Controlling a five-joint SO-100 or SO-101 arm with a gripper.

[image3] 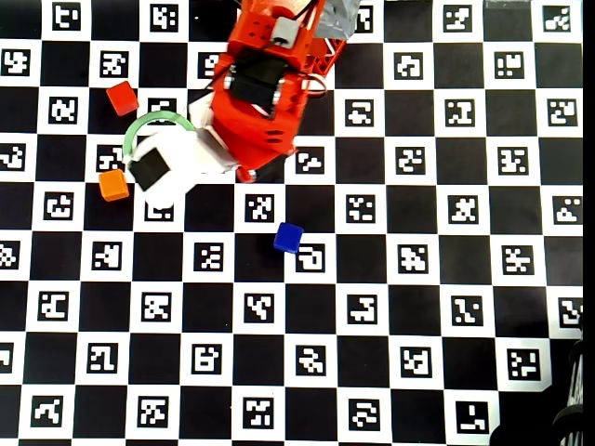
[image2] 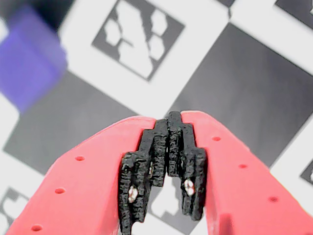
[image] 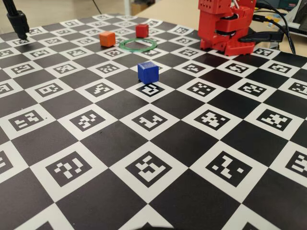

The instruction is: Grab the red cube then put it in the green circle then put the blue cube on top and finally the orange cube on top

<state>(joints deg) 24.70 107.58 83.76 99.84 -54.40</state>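
Note:
The red cube (image: pixel 142 30) (image3: pixel 122 98) sits on the checkered board just outside the green circle (image: pixel 122 45) (image3: pixel 152 115). The orange cube (image: pixel 107 39) (image3: pixel 114 185) lies on the ring's other side. Nearer mid-board, the blue cube (image: pixel 147 72) (image3: pixel 288 238) stands alone, and it shows as a blur (image2: pixel 29 58) at the upper left of the wrist view. My gripper (image2: pixel 173 120) (image3: pixel 246 174) is shut with nothing between its black pads, hanging over the board short of the blue cube. In the overhead view the arm hides part of the ring.
The red arm (image: pixel 225 26) stands folded on its base at the board's far edge, with cables behind it. A black stand (image: pixel 18 21) rises at the far left corner in the fixed view. The board (image: pixel 153 167) carries printed marker squares.

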